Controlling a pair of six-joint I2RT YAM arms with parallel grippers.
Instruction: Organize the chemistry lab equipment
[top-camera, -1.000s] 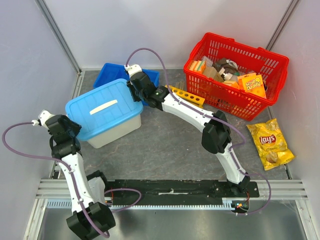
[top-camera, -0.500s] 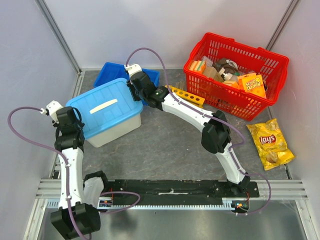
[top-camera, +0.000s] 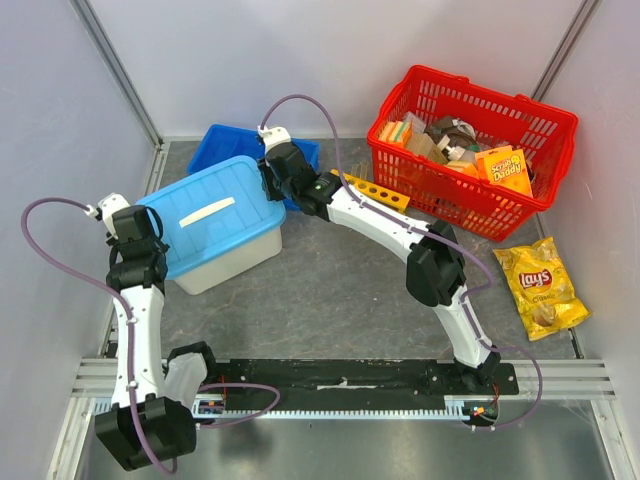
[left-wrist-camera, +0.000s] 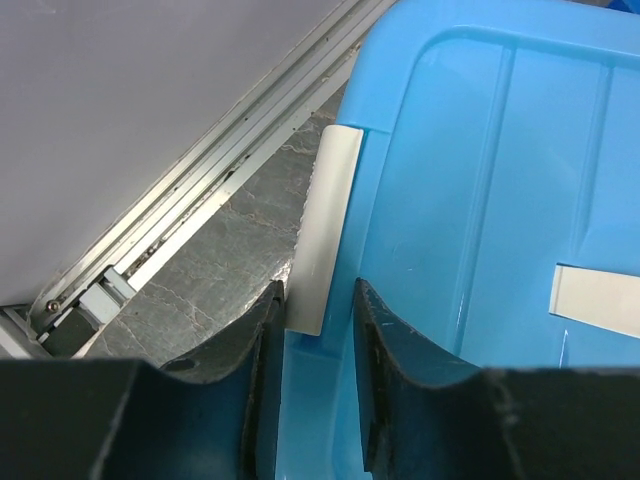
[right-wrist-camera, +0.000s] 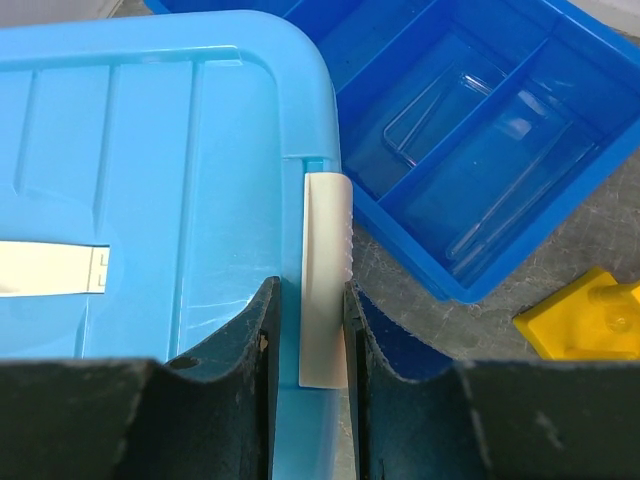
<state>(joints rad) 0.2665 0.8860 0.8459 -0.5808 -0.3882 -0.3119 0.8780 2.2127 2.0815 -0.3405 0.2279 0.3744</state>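
Clamped on the lid's right-end latch (right-wrist-camera: 326, 280) with right jaws. Straddling the left-end latch (left-wrist-camera: 322, 225) with left jaws, pinching it.

Judged step: unlatching the blue lid (right-wrist-camera: 150, 150) of the bin (top-camera: 235, 255) — next calls for prying both latches outward.

Noting yellow rack (top-camera: 375, 190) on the tabletop (top-camera: 340, 290) beside the blue tray (top-camera: 215, 140), with clear tubes (right-wrist-camera: 500, 215) inside the tray.

Versus a second ago — left hand turned at the lid and its jaws narrowed; nothing changed on the right.

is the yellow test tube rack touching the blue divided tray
Apart. The right wrist view shows a strip of bare grey table between the near end of the yellow rack and the blue tray.
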